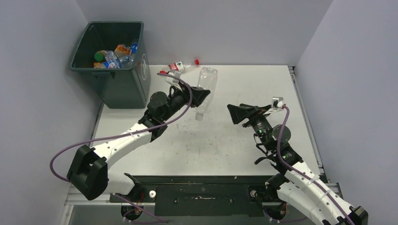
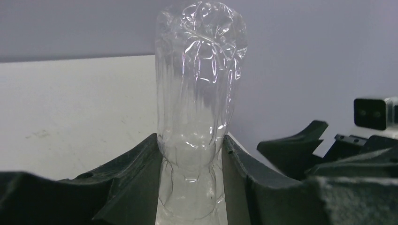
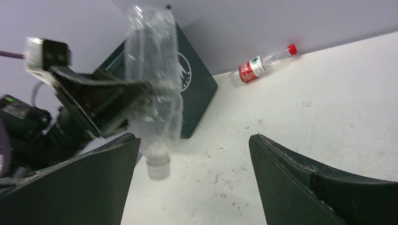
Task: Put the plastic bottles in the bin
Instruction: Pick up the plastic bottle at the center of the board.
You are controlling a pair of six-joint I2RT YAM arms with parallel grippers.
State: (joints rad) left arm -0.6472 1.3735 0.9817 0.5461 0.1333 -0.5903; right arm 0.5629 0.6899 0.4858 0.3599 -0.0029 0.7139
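Jaws of the left gripper clamp the clear bottle around its middle, mouth down, above the table. The right gripper gapes wide, empty. Best practice: clear the bin rim before release. A labelled bottle lies beside the bin.

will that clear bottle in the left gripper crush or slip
Probably soft: the clear bottle looks creased and dented, so the left gripper may squash it further. Likely very light, as it looks empty. Its glossy plastic could slip.
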